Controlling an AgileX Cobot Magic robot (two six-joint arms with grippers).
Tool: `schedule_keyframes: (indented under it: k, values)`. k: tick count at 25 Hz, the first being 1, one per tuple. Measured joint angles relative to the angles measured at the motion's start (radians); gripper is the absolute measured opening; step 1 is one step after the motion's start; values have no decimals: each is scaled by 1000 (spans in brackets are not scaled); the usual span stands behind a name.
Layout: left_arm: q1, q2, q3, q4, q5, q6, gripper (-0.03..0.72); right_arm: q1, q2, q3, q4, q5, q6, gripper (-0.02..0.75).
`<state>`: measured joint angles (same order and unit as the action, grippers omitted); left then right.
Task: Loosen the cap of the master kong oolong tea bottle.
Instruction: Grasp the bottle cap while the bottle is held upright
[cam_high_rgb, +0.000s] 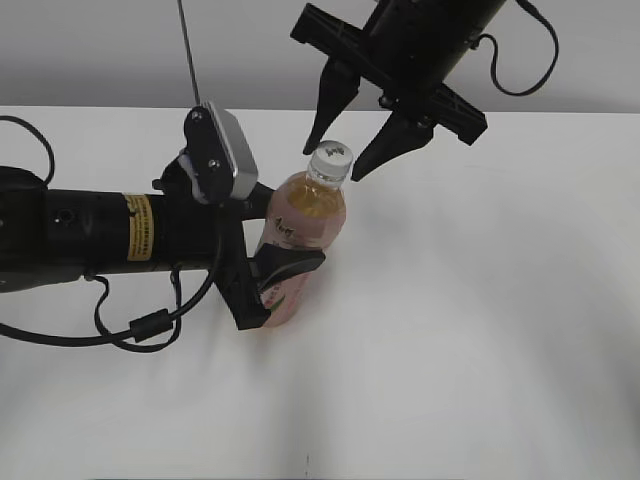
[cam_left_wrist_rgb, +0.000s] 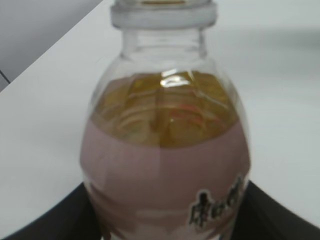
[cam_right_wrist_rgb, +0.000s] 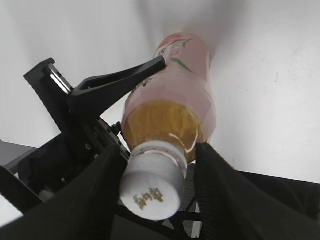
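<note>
Your left gripper (cam_high_rgb: 268, 285) is clamped on the master kong oolong tea bottle (cam_high_rgb: 300, 225), bracing it against twist. Your right gripper (cam_high_rgb: 352, 138) straddles the cap (cam_high_rgb: 331, 160), jaws apart.

Both arms are matte black. The left arm (cam_high_rgb: 90, 232) is a thick cylinder bearing a yellow label with dark print, a silver-grey camera box (cam_high_rgb: 222, 150) with visible screws, and looping black cables. The right gripper (cam_high_rgb: 355, 140) has two tapered black fingers under a flat crossbar, with a black cable curling behind
</note>
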<state>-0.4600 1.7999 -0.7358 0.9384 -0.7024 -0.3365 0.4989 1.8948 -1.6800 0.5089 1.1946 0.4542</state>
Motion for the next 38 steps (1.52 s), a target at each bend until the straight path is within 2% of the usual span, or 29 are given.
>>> schedule_keyframes:
  k: [4,8,15,19,25,31,38]
  values:
    - [0,0,0,1,0,1,411,0,0,0,1,5,0,348]
    - [0,0,0,2,0,2,411,0,0,0,4,5,-34,287]
    - [0,0,0,4,0,4,411,0,0,0,3,7,-272,287]
    - [0,0,0,6,0,4,411,0,0,0,2,7,-590,287]
    - [0,0,0,7,1,4,411,0,0,-3,3,7,-1213,287]
    - [4,0,0,-27,11,-9,410,0,0,-3,22,-58,-1620,282]
    - [4,0,0,-34,14,-11,410,1,0,-5,17,-49,-2069,281]
